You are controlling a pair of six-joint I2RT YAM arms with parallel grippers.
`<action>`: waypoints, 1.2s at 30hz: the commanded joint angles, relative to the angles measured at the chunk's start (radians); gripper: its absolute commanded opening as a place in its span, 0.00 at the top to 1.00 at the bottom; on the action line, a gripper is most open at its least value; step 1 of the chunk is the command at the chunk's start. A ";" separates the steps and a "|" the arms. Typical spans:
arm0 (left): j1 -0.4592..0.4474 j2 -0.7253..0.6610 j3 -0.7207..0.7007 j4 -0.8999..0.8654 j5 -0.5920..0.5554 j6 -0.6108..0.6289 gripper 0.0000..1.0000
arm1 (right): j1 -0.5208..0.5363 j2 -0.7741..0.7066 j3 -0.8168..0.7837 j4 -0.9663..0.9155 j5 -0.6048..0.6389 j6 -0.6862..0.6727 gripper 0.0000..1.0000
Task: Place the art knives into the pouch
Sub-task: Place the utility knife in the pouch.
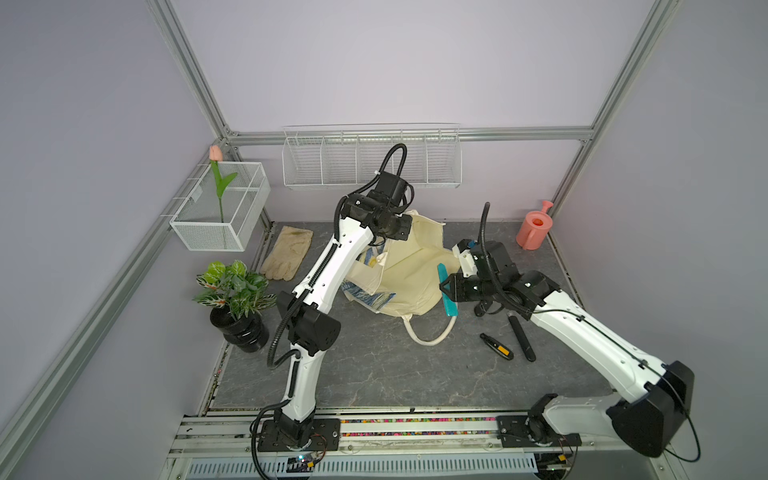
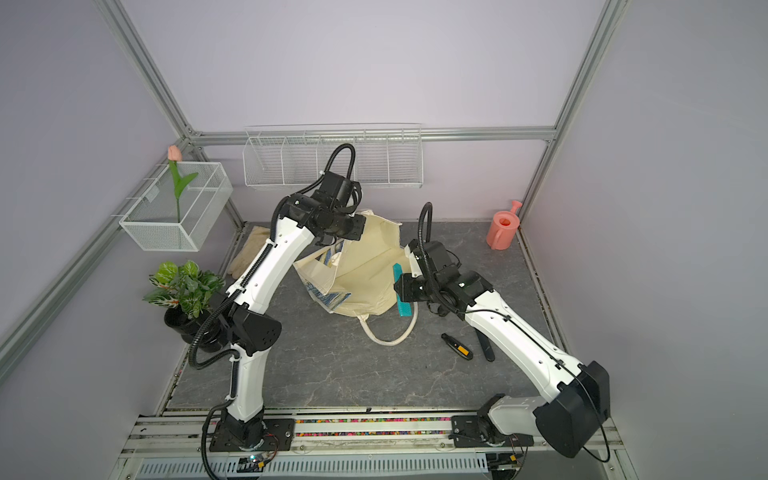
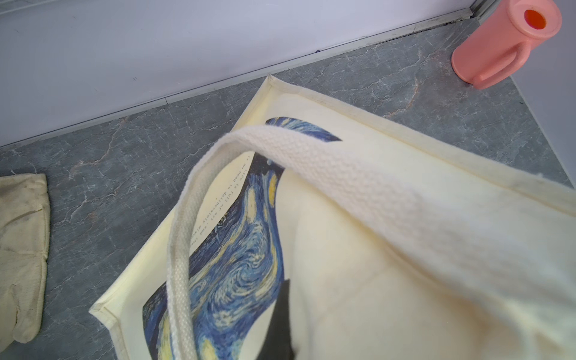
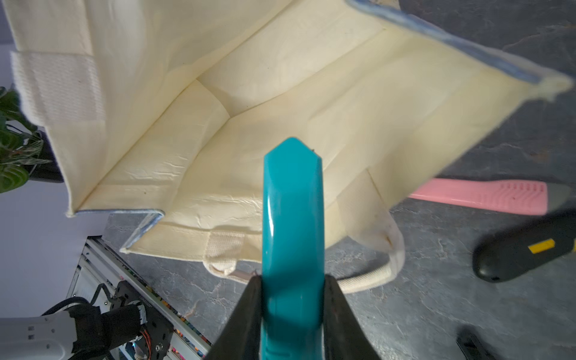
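Note:
The pouch [image 1: 405, 274] [image 2: 365, 270], a cream tote with a blue swirl print, lies mid-table with its mouth toward my right arm. My left gripper [image 1: 406, 231] [image 2: 360, 232] is shut on its upper side and holds it raised; one black finger [image 3: 280, 324] shows against the cloth [image 3: 374, 280]. My right gripper [image 1: 444, 287] [image 2: 397, 287] [image 4: 291, 280] is shut on the teal art knife [image 1: 451, 309] [image 2: 403, 308] [image 4: 293, 202]. The knife's tip reaches over the open mouth, above the cream lining [image 4: 280, 93].
A black cutter with a yellow slider [image 1: 496, 345] [image 4: 523, 249] and a long black tool [image 1: 521, 337] lie right of the bag's loose strap [image 1: 428, 337]. A pink-handled knife [image 4: 483, 196] lies near the bag. Watering can [image 1: 534, 226], gloves [image 1: 286, 253] and potted plant [image 1: 237, 299] stand around.

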 commanded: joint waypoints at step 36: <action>-0.118 -0.410 -0.203 -0.038 -0.141 -0.031 1.00 | -0.032 0.935 0.716 0.037 -0.120 -0.018 0.66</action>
